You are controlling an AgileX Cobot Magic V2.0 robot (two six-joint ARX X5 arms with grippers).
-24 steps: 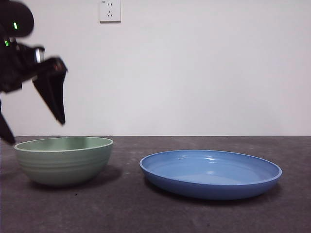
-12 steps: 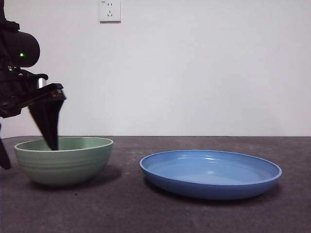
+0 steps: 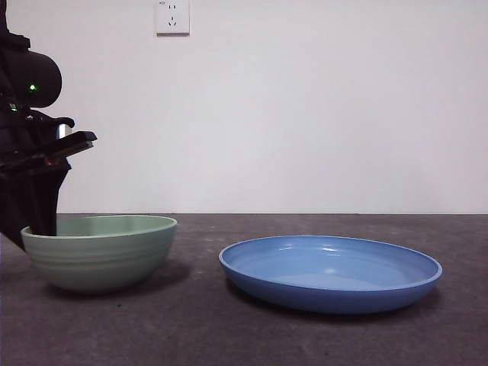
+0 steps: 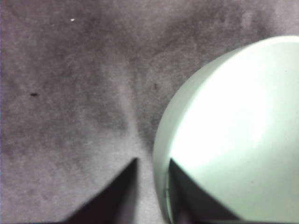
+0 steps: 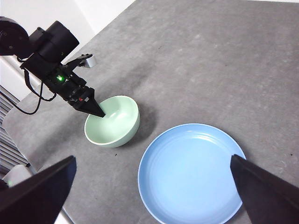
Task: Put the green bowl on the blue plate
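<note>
The pale green bowl point(image 3: 103, 259) stands on the dark table at the left, with the wide blue plate point(image 3: 328, 274) to its right, a small gap between them. My left gripper point(image 3: 34, 225) is down at the bowl's left rim. In the left wrist view one jaw is outside the bowl point(image 4: 233, 116) and the other inside, the left gripper point(image 4: 153, 161) closing on the rim. From high above, the right wrist view shows the bowl point(image 5: 117, 123), the plate point(image 5: 191, 172) and the left gripper point(image 5: 96, 111). My right gripper point(image 5: 153, 158) hangs open, far above the table.
A white wall with a socket point(image 3: 172, 17) runs behind the table. The table's left edge point(image 5: 28, 116) lies close to the bowl, with the left arm's cables beside it. Grey tabletop point(image 5: 210, 60) stretches beyond the plate.
My left gripper came down from above the bowl's left side to its rim. Its jaws closed most of the way on the rim, and the bowl shifted very slightly left.
</note>
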